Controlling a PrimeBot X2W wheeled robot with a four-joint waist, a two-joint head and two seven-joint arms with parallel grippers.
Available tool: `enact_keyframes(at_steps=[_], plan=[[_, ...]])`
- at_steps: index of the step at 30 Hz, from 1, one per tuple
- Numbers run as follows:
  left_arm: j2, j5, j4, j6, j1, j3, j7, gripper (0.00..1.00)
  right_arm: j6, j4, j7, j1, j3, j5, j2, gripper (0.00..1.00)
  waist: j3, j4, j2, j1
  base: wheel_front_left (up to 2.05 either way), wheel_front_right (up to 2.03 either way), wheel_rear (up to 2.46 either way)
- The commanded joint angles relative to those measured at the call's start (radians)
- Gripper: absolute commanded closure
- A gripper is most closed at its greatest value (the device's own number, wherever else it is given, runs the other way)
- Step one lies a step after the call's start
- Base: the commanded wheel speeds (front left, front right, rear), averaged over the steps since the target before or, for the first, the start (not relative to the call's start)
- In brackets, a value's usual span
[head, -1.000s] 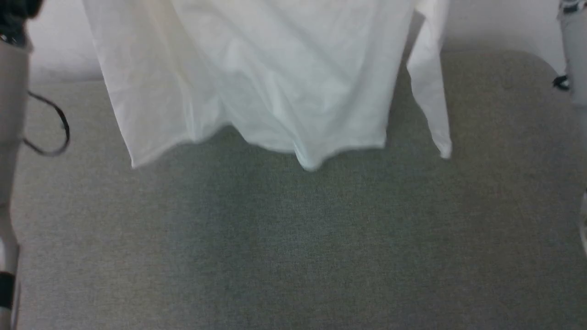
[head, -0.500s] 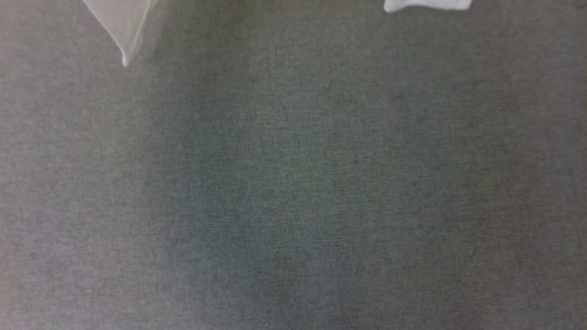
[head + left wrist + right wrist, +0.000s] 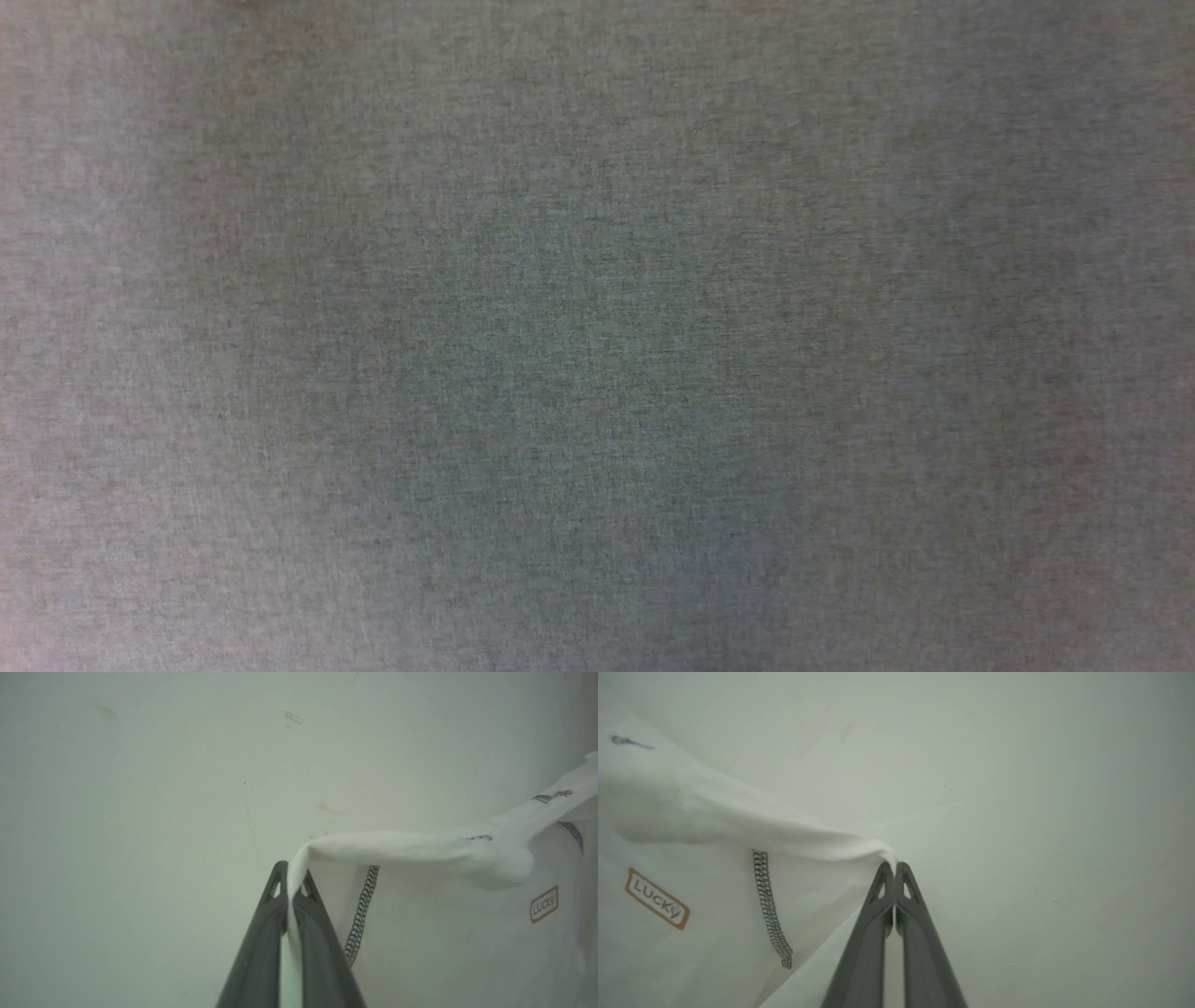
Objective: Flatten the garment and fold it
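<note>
The garment (image 3: 444, 933) is a thin white shirt with dark zigzag stitching and a brown-outlined "LUCKY" patch (image 3: 544, 904). It hangs in the air, stretched between my two grippers in front of a pale wall. In the left wrist view my left gripper (image 3: 293, 877) is shut on a shoulder edge, with cloth pinched between the dark fingers. In the right wrist view my right gripper (image 3: 893, 870) is shut on the other shoulder edge, and the garment (image 3: 691, 896) spreads to the left with its patch (image 3: 657, 898) showing.
The head view looks down on a grey woven surface (image 3: 597, 373). A plain pale wall (image 3: 140, 788) stands behind the hanging cloth, and the same wall (image 3: 1041, 812) shows in the right wrist view.
In the head view the hanging white cloth and both forearms have slid out through the top of the picture, leaving grey surface; the whole picture shifted, so the camera moved.
</note>
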Motion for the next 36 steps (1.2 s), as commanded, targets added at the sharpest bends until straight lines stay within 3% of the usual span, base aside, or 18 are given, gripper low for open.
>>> enact_keyframes(at_steps=[1, 8, 16, 20, 27, 32, 36], plan=[[0.009, -0.007, -0.004, -0.01, 0.024, -0.005, -0.017, 1.0, -0.002, -0.003, -0.018, 0.007, 0.012, 0.007, -0.011, 1.0, 0.022, 0.012, 0.0002, -0.0003, 0.0, 0.0, 0.0], [0.033, -0.066, -0.087, -0.032, 0.164, -0.036, -0.031, 1.0, -0.002, -0.087, -0.044, 0.137, 0.096, 0.136, -0.06, 1.0, -0.044, 0.023, 0.0002, -0.0003, 0.0, 0.0, 0.0], [0.126, -0.147, -0.32, -0.023, 0.503, -0.067, 0.017, 1.0, -0.002, -0.35, 0.01, 0.497, 0.095, 0.314, -0.168, 1.0, -0.161, 0.008, 0.0002, -0.0003, 0.0, 0.0, 0.0], [0.177, -0.169, -0.473, 0.03, 0.713, -0.075, 0.038, 1.0, -0.002, -0.515, 0.066, 0.721, 0.052, 0.359, -0.191, 1.0, -0.216, 0.003, 0.0002, -0.0003, 0.0, 0.0, 0.0], [0.226, -0.162, -0.675, 0.161, 1.084, -0.135, 0.059, 1.0, -0.002, -0.747, 0.143, 1.143, -0.02, 0.394, -0.162, 1.0, -0.312, 0.005, 0.0002, -0.0003, 0.0, 0.0, 0.0], [0.237, -0.16, -0.726, 0.231, 1.294, -0.195, 0.066, 1.0, -0.002, -0.82, 0.167, 1.387, -0.053, 0.394, -0.136, 1.0, -0.373, 0.009, 0.0002, -0.0003, 0.0, 0.0, 0.0], [0.255, -0.166, -0.727, 0.243, 1.4, -0.251, 0.108, 1.0, -0.002, -0.829, 0.195, 1.515, -0.043, 0.401, -0.144, 1.0, -0.407, 0.006, 0.0002, -0.0003, 0.0, 0.0, 0.0]])
